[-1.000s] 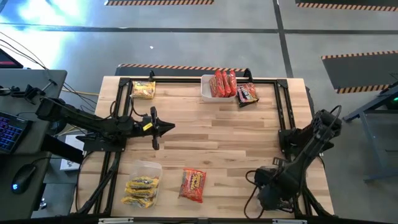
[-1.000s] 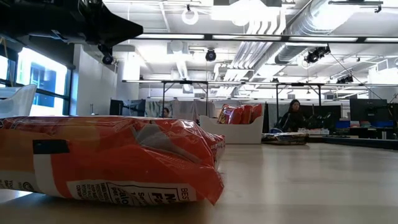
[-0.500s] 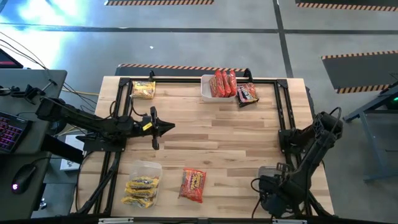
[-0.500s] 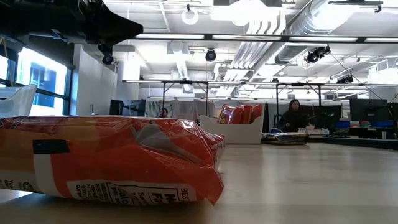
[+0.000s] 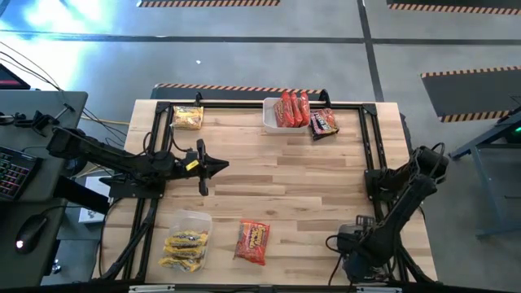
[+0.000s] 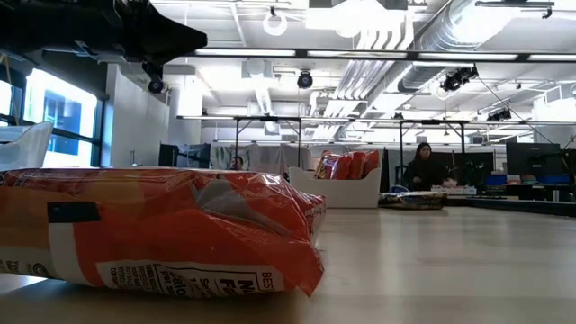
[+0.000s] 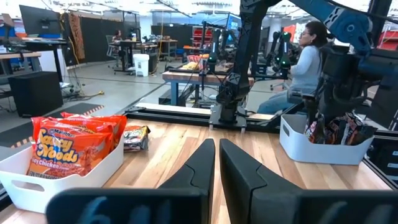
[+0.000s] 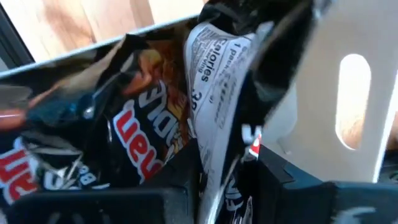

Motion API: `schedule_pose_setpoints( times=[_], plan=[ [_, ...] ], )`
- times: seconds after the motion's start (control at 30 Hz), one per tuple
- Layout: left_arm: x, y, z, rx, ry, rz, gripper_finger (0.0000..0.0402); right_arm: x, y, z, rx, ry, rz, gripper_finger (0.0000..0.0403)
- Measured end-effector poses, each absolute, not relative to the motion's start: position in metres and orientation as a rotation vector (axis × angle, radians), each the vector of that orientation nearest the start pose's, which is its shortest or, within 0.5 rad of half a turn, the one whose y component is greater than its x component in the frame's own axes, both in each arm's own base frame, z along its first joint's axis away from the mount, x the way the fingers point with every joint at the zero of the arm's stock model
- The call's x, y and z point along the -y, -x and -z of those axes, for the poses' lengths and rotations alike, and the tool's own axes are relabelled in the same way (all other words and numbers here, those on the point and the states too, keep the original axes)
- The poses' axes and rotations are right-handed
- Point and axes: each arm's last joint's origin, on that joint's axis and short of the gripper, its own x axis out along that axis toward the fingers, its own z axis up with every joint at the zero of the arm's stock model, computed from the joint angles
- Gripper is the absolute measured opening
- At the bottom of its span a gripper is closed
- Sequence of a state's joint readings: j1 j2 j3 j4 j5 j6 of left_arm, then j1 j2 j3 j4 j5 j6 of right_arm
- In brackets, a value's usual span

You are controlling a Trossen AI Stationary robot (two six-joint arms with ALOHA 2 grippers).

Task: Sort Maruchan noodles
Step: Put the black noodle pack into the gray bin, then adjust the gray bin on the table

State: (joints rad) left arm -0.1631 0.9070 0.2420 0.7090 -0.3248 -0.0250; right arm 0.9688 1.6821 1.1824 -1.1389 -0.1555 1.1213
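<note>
Seen from above, my right end effector (image 5: 356,254), lower right, is down in a tub (image 8: 348,93), reaching for a dark packet (image 8: 208,112). My left end effector (image 5: 221,166), clenched and empty, waits centre left. Red packets (image 5: 293,108) fill the top tub, yellow ones (image 5: 186,247) the lower-left tub. Left to sort, I judge: a red packet (image 5: 253,242) at bottom centre, a yellow packet (image 5: 188,118) upper left, a dark one (image 5: 324,123) at top.

Glossy crinkled plastic packets (image 5: 252,242) on pale wooden table (image 5: 309,179).
</note>
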Motion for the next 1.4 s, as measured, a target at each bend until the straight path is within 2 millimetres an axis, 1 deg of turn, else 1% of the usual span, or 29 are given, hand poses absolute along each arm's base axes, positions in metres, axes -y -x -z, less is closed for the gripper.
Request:
schedule_pose_setpoints(
  times=[0.13, 0.3, 0.43, 0.53, 0.67, 0.8, 0.93, 1.1, 1.17, 1.27, 1.33, 1.4],
  plan=[
    [0.02, -0.181, -0.212, 0.045, 0.036, -0.161, 0.0014, -0.237, -0.159, -0.204, -1.757, -0.138, 0.094, 0.0099],
    [0.021, -0.181, -0.212, 0.045, 0.035, -0.161, 0.0014, -0.234, -0.163, -0.204, -1.808, -0.183, 0.09, 0.0153],
    [0.021, -0.181, -0.212, 0.044, 0.035, -0.161, 0.0014, -0.235, -0.164, -0.206, -1.872, -0.231, 0.043, 0.0191],
    [0.021, -0.181, -0.212, 0.044, 0.034, -0.161, 0.0014, -0.24, -0.166, -0.215, -1.9, -0.253, -0.033, 0.0204],
    [0.02, -0.181, -0.212, 0.044, 0.034, -0.161, 0.0015, -0.243, -0.167, -0.23, -1.917, -0.277, -0.027, 0.0203],
    [0.021, -0.181, -0.212, 0.044, 0.035, -0.161, 0.0015, -0.242, -0.168, -0.242, -1.925, -0.301, 0.006, 0.0191],
    [0.02, -0.181, -0.212, 0.045, 0.035, -0.161, 0.0015, -0.232, -0.17, -0.256, -1.918, -0.352, 0.09, 0.0166],
    [0.021, -0.181, -0.212, 0.044, 0.035, -0.161, 0.0015, -0.208, -0.178, -0.266, -1.737, -0.301, 0.209, 0.0108],
    [0.021, -0.181, -0.211, 0.041, 0.035, -0.161, 0.0015, -0.197, -0.181, -0.26, -1.731, -0.255, 0.229, 0.0076],
    [0.021, -0.181, -0.211, 0.038, 0.05, -0.161, 0.0015, -0.185, -0.185, -0.238, -1.75, -0.206, 0.204, 0.002],
    [0.021, -0.181, -0.211, 0.037, 0.05, -0.16, 0.0015, -0.18, -0.189, -0.221, -1.745, -0.213, 0.156, 0.0008],
    [0.021, -0.181, -0.211, 0.038, 0.05, -0.16, 0.0015, -0.177, -0.192, -0.204, -1.718, -0.238, 0.13, 0.0016]
  ],
)
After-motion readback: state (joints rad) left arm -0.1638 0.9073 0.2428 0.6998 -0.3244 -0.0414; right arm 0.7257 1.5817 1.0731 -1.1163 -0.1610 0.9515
